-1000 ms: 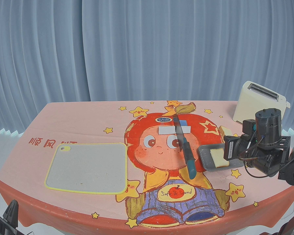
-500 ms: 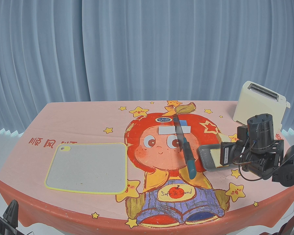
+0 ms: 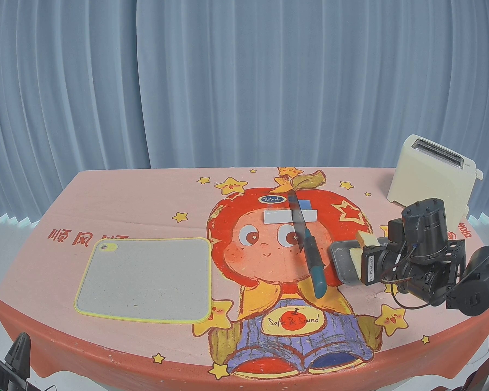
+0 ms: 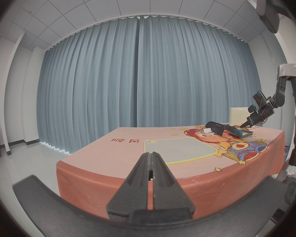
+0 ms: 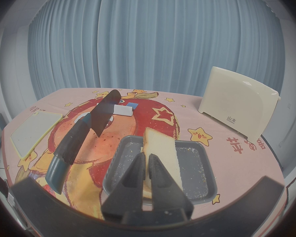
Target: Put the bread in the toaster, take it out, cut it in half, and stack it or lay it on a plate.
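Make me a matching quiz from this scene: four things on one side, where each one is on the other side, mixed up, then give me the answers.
Things
1. bread slice
2. knife
3. cutting board
4. toaster

Places
A. standing at the far right of the table
B. lying flat on the left side of the table
C. held on edge in the right gripper, over the grey tray
D. mid-table, blade across a small white block

Pairs: 1-C, 2-D, 3-B, 4-A
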Available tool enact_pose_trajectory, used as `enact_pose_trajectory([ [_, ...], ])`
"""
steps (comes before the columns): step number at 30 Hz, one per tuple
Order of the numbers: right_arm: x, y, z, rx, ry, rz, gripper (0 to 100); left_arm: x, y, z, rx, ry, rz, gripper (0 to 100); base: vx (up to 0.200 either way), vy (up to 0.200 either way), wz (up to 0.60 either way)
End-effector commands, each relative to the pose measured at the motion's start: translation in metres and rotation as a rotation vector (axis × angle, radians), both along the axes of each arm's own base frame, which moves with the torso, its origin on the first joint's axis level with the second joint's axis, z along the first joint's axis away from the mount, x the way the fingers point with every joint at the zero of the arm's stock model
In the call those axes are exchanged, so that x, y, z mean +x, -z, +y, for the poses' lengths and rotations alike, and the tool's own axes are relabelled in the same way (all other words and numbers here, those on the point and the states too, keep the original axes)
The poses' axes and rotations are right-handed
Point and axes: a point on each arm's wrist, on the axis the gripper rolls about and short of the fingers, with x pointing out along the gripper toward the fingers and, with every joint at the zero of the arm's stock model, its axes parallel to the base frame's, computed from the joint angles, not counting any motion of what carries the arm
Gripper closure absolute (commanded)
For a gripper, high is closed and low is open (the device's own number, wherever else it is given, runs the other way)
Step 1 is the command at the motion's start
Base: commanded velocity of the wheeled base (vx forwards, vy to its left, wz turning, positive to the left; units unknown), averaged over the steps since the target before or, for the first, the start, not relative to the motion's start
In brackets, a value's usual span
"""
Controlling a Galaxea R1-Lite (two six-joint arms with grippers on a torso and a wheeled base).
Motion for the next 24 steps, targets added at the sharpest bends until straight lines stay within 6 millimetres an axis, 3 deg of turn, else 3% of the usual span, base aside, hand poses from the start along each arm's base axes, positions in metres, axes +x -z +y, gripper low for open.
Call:
enact_pose_trajectory([
  [1, 0.0, 0.002, 0.001, -0.003, -0.003, 0.004, 100, 0.0, 0.005, 0.0, 0.0, 0.0, 0.001, 100, 0.0, 0.0, 0.0],
  [24, 0.001, 0.014, 0.008, -0.026, -0.019, 0.039, 100, 0.0, 0.005, 0.0, 0.0, 0.0, 0.001, 100, 0.0, 0.0, 0.0],
])
